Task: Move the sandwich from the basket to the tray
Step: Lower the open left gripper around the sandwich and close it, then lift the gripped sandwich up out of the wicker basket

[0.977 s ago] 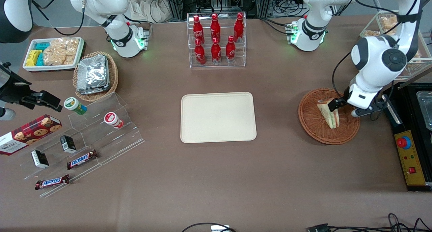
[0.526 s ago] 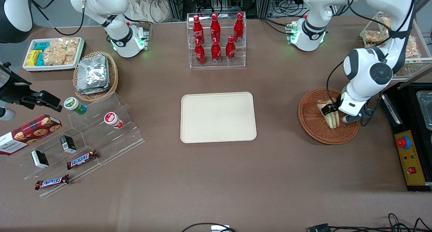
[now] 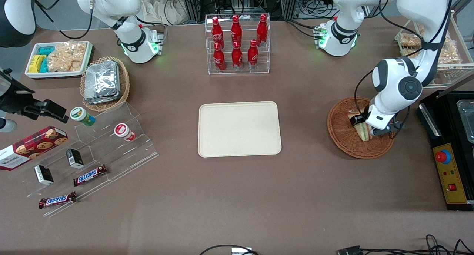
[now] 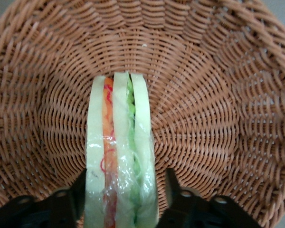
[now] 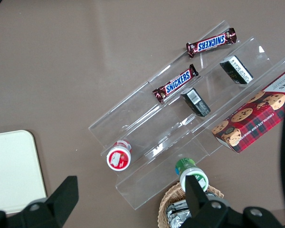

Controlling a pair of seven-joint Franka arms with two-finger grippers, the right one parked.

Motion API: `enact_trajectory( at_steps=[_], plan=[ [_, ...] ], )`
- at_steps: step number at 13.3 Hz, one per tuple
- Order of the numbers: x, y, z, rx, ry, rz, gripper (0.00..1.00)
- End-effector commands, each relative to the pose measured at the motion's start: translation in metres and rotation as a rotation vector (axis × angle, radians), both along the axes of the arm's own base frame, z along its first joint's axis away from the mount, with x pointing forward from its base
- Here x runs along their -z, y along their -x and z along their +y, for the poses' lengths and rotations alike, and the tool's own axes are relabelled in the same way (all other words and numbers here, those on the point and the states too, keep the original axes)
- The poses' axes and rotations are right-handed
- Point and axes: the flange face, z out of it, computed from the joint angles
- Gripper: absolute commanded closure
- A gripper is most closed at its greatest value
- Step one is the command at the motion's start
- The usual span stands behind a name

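Left gripper (image 4: 121, 202) down in the wicker basket (image 4: 218, 95), jaws apart astride the wedge sandwich (image 4: 119, 156), whose long axis runs 12-to-6 o'clock between them; tray (image 3: 239, 128) lies toward 9 o'clock in the front view.

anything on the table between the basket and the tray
No, just bare brown tabletop between the basket and the tray, seen in the front view.

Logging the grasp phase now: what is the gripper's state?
Gripper: open, fingers either side of the sandwich in the basket, not yet clamped.
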Motion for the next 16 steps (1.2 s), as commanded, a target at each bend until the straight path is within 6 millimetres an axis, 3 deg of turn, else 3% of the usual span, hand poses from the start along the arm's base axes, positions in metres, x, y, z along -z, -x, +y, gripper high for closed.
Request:
enact_trajectory(
  at_steps=[1, 5, 7, 10, 13, 16],
  plan=[
    [0.002, 0.004, -0.004, -0.001, -0.002, -0.007, 1.0],
    [-0.006, 0.003, -0.003, 0.012, -0.002, 0.004, 1.0],
    [-0.037, -0.001, -0.003, 0.012, -0.004, 0.027, 1.0],
    [-0.108, -0.014, -0.001, 0.038, -0.029, 0.035, 1.0],
    [-0.206, -0.052, 0.002, 0.049, -0.042, 0.078, 1.0],
    [-0.283, -0.062, -0.017, 0.098, -0.044, 0.106, 1.0]
  ],
)
